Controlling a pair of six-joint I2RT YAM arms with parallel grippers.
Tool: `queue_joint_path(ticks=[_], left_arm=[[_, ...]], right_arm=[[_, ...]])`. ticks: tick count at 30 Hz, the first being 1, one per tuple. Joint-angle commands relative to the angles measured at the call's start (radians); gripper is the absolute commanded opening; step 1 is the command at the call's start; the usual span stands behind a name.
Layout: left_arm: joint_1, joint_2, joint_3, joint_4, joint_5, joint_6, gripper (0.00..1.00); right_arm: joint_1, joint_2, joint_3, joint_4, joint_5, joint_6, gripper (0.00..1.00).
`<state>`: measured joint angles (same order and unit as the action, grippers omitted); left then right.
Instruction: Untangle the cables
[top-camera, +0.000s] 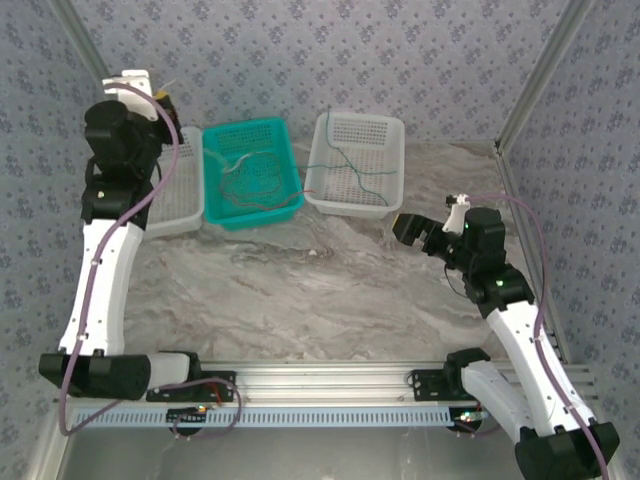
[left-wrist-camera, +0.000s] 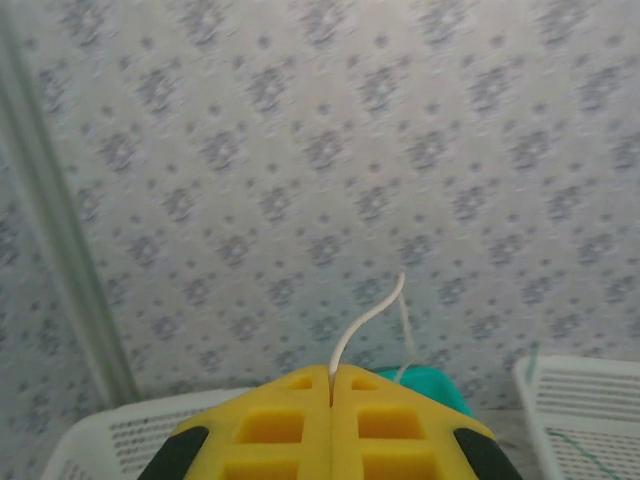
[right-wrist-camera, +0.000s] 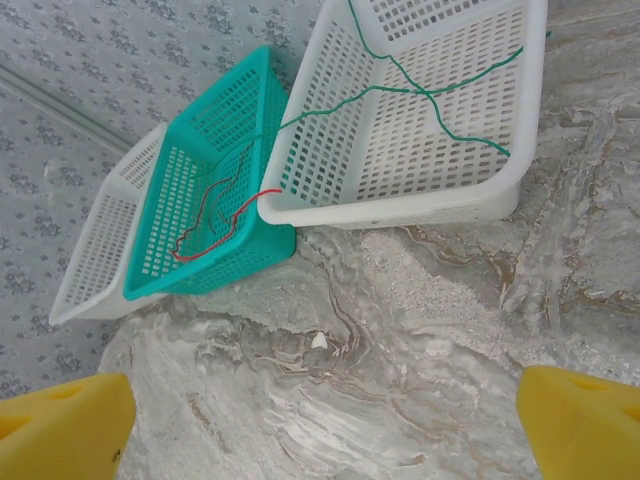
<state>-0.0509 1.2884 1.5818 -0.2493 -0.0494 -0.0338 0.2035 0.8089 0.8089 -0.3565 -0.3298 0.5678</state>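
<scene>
While aloft, white cable (left-wrist-camera: 352, 333) between left fingers (left-wrist-camera: 275, 425)

Grey marbled table (top-camera: 300, 300) enclosed by blue-grey floral-patterned walls (top-camera: 420, 60).

Front tabletop (top-camera: 320, 300) free; baskets (top-camera: 245, 127) prob. abutting

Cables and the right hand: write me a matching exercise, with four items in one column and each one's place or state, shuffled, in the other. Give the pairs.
1. green cable
2. red cable
3. white cable
4. right hand

A. open, above the marble table
B. pinched in the shut left hand
C. strung across the rightmost white basket
D. mostly in the teal basket

Pairs: 1-C, 2-D, 3-B, 4-A.
</scene>
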Motion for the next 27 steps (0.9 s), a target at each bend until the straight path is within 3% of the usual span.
queue_joint_path(ticks=[1, 7, 12, 15, 20, 22, 24, 25, 27], left_arm=[[0.080, 0.035, 0.042, -0.054, 0.063, -0.051, 0.00], [0.205, 0.114, 0.056, -0.067, 0.126, -0.088, 0.00], [0.321, 0.232, 0.092, -0.088, 0.273, -0.178, 0.00], [0.360, 0.311, 0.133, -0.124, 0.340, -0.219, 0.00], [0.370, 0.385, 0.147, -0.183, 0.354, -0.256, 0.00], [0.370, 0.388, 0.126, -0.183, 0.354, -0.271, 0.11], [0.370, 0.382, 0.093, -0.163, 0.349, -0.291, 0.43], [0.370, 0.375, 0.079, -0.157, 0.347, -0.299, 0.54], [0.371, 0.358, 0.058, -0.140, 0.351, -0.315, 0.66]], right_arm=[[0.005, 0.008, 0.037, -0.006, 0.007, -0.002, 1.00], [0.005, 0.005, 0.038, -0.020, 0.002, -0.009, 1.00], [0.005, -0.013, 0.030, -0.040, 0.010, -0.013, 1.00], [0.004, -0.020, 0.030, -0.051, 0.015, -0.012, 1.00], [0.004, -0.037, 0.030, -0.067, 0.025, -0.014, 1.00], [0.002, -0.042, 0.030, -0.070, 0.026, -0.014, 1.00], [0.003, -0.042, 0.033, -0.075, 0.022, -0.020, 1.00], [0.002, -0.042, 0.036, -0.078, 0.023, -0.024, 1.00], [0.001, -0.043, 0.036, -0.081, 0.027, -0.029, 1.00]])
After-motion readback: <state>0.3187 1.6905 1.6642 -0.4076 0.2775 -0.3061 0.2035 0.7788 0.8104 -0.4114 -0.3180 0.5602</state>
